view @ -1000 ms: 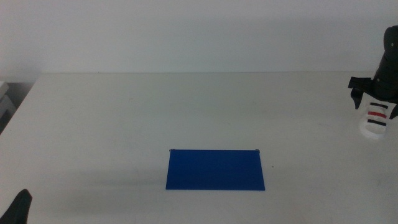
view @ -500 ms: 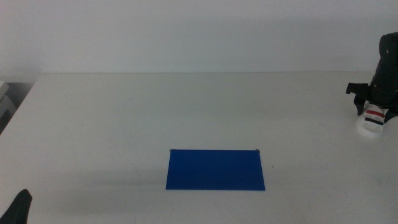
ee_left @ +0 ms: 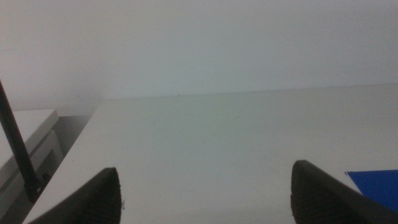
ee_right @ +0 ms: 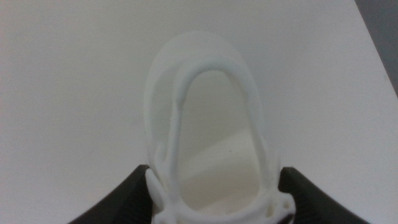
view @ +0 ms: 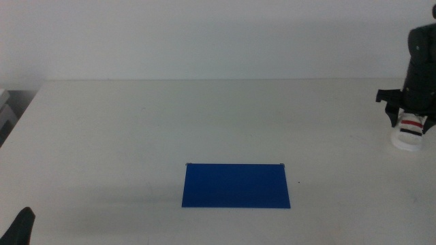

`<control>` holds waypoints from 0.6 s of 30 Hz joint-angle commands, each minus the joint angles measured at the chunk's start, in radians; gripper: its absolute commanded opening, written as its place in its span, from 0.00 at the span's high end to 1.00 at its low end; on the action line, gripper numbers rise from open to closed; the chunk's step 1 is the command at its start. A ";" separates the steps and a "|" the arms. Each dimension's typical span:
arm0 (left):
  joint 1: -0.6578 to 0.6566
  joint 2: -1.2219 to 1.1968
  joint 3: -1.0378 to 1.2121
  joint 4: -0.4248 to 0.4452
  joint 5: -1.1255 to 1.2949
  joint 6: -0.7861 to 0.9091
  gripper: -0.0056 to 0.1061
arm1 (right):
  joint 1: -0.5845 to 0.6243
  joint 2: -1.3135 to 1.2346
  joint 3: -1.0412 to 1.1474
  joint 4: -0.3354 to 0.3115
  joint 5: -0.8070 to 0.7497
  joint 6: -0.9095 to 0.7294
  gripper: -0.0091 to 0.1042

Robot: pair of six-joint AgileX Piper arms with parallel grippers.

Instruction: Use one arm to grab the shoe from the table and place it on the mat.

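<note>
Far right of the middle view: shoe (view: 409, 134) sits on the table (view: 204, 122), well apart from the mat (view: 236, 185), right arm (view: 422, 68) straight over it.
Shoe direction: long axis runs roughly toward the camera and a bit left; the wrist view looks along its length to one rounded end, can't tell toe from heel.
Shoe look: thick white sole, red strap between black ones, open top, white rim.
Right gripper (ee_right: 214, 186): dark jaws hug both sides of the shoe, touching it, holding it between them.
Left gripper (ee_left: 205, 193): waiting at lower left, jaws spread wide, nothing between.
Mat: flat dark blue rectangle, lower center.
Surface and room: plain white tabletop, pale blank wall behind.
</note>
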 commanded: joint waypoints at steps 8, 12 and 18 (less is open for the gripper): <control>-0.004 -0.014 0.007 -0.010 -0.082 -0.005 0.11 | 0.153 -0.163 -0.030 -0.060 0.105 0.051 0.95; -0.004 -0.014 0.007 -0.010 -0.082 -0.005 0.11 | 0.235 -0.188 -0.030 -0.060 0.148 0.071 0.95; -0.004 -0.014 0.007 -0.010 -0.082 -0.005 0.11 | 0.369 -0.219 -0.030 -0.056 0.190 0.138 0.95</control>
